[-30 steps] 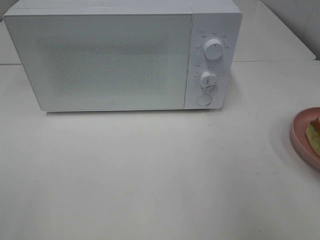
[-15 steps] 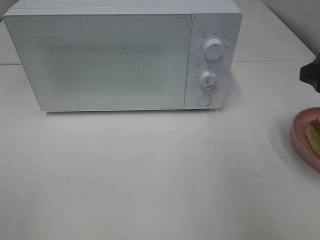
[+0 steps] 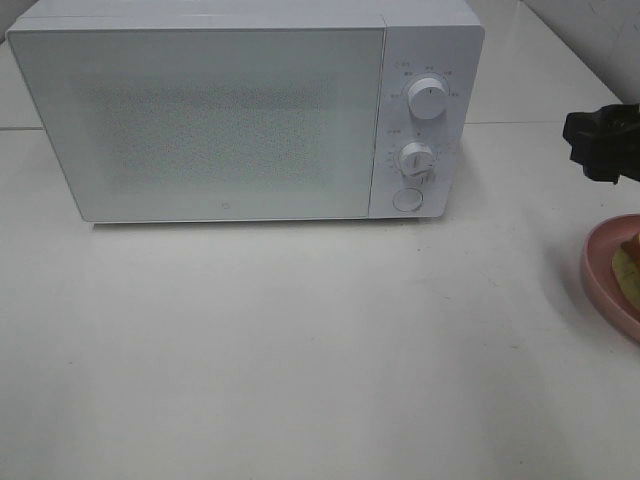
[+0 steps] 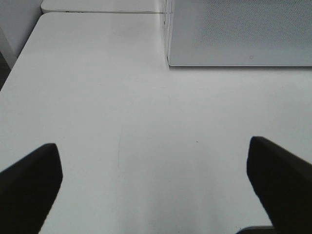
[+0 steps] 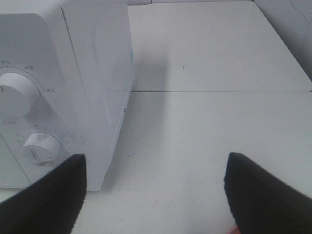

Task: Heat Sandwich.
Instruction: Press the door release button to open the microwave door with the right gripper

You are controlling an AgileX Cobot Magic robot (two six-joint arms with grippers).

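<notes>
The sandwich (image 3: 630,262) lies at the far right of the scene on a round pink plate (image 3: 598,268), on the white bench (image 3: 300,350) to the right of and nearer than the microwave (image 3: 200,120). The picture's edge cuts off all but a sliver of it: a tan crust corner over a pale yellow-green layer. It looks light and soft. Bread like this would likely crush under a firm pinch, and its layers could slide apart or spill if it is tipped, so the safer hold is probably the plate's rim, which looks stiff and smooth and may be a little slippery. A grip there should be level and steady. The sandwich appears to lie flat with its broad face up. So little of its outline shows that I cannot tell which way its edges or corners point, or whether it has a long axis at all. The microwave door faces the near side and is closed, so it would have to be opened before anything goes in. The right jaws show in the high view only as a dark mass at the right edge, above the bench and just beyond the plate's far side, apart from it. In the right wrist view they stand wide apart with nothing between them, looking past the microwave's right side and its two knobs (image 5: 17,95). The left jaws are also spread wide and empty, above bare bench near the microwave's near left corner.
</notes>
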